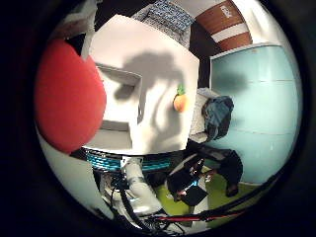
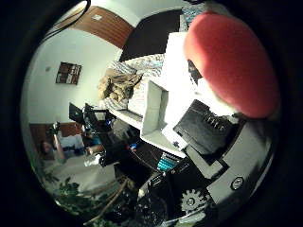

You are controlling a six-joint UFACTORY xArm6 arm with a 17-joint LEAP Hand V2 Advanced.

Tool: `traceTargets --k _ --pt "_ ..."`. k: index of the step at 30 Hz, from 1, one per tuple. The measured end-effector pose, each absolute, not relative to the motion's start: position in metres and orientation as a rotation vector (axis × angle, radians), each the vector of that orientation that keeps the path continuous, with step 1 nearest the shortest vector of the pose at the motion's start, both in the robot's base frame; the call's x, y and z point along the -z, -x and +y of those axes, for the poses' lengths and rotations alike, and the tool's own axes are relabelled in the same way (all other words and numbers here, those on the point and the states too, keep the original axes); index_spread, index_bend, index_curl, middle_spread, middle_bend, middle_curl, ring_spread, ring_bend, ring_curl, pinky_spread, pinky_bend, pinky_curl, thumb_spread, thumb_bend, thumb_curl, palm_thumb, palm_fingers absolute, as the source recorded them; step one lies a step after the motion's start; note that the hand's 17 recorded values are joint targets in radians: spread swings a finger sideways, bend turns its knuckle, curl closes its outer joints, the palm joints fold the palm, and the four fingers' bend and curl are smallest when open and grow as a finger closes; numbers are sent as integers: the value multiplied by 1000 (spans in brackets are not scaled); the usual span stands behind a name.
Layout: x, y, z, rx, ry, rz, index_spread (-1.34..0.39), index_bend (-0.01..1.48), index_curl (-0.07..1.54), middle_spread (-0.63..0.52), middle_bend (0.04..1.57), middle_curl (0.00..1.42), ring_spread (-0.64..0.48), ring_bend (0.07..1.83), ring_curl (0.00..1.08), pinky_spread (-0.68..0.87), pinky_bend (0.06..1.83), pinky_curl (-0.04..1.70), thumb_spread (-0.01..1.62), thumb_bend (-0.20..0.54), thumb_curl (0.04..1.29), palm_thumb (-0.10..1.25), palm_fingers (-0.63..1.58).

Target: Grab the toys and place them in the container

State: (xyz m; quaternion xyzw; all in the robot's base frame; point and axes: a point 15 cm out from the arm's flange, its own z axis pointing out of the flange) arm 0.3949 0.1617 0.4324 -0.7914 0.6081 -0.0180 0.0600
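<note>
Red toy (image 1: 69, 96): big, round, smooth and soft-looking, like a ball or cushion; fills much of both palm views, so very close to the palm; up above the white table, over the side where the container sits.
Hand (image 2: 208, 127): white and black blocky parts with a small round gear, pressed right beside the red toy; curled around the red toy and gripping it, as far as the thumb side view shows.
White table (image 1: 163, 64): flat, smooth, matte top with straight edges and cut corners; dark shadow of the hand and arm across the middle.
Container (image 1: 121, 106): white, boxy, open on top, thin straight walls, looks like card or plastic; on the white table, near the edge closest to the red toy; inside looks bare where visible.
Orange toy (image 1: 180, 101): small, rounded, smooth, orange with a little green leafy top, like a fruit; lying on the white table near the edge far from the container, well apart from the red toy.
Mat under the table (image 1: 118, 162): teal and ribbed, peeking out just below the white table's edge by the container.
Count: 2 toys in view, 1 held up high, 1 down on the white table.
</note>
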Motion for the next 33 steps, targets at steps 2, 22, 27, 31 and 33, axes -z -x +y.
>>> traceTargets --k 2,22,27,31,33 --pt "-434 -392 166 50 2400 1827 -341 953 1069 -193 1251 979 -296 1279 957 -209 1129 1331 888 -17 789 953 1017" --pt "-454 -366 210 -160 2331 1709 -388 626 1035 -202 1078 911 -292 1214 837 -327 940 1102 814 -43 740 839 883" --pt "-437 -356 207 -201 2361 1717 -459 309 858 -205 859 789 -296 1059 691 -276 658 972 1028 -25 626 754 322" --pt "-433 -353 203 -204 2393 1682 -480 287 698 -104 542 617 -90 790 557 155 597 897 1129 -27 538 673 83" --pt "-432 -354 200 -203 2400 1673 -476 256 616 -53 424 534 20 670 479 336 579 826 1142 -26 500 651 57"
